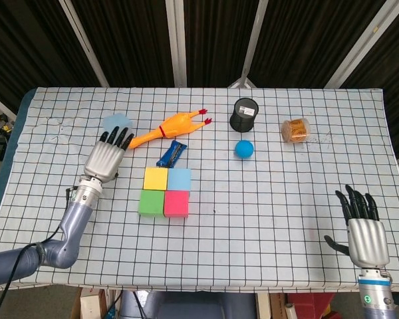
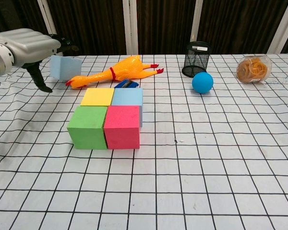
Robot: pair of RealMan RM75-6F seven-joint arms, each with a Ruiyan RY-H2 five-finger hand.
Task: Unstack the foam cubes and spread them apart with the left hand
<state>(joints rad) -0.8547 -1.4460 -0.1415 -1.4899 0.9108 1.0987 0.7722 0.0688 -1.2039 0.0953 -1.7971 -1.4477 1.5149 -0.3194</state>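
While the left hand [image 1: 106, 158] hovers over the table [image 1: 266, 199] with fingers stretched forward, a pale blue foam cube [image 1: 117, 123] sits right at its fingertips; chest view has that cube [image 2: 64, 67] just beyond the hand [image 2: 31, 45], thumb hanging down. Can't tell whether the fingers touch the cube or have hold of it, nor whether it rests on the cloth.

Four more cubes sit to the hand's right, close by, packed edge to edge in a square: yellow cube [image 1: 155, 178] and light blue cube [image 1: 179, 179] on the far row, green cube [image 1: 151, 203] and pink cube [image 1: 176, 203] on the near row. All touching, one layer.

Rubber chicken [image 1: 165, 129] lies just right of the fingertips, its beak end close to the pale blue cube. Blue wrapped bar [image 1: 171, 153] sits between chicken and the block of four.

Further right of the hand: black mesh cup [image 1: 245, 115], blue ball [image 1: 244, 149], jar of rubber bands [image 1: 295, 130].

Right hand [image 1: 366, 231] is well apart at the near right edge, fingers spread, holding nothing.
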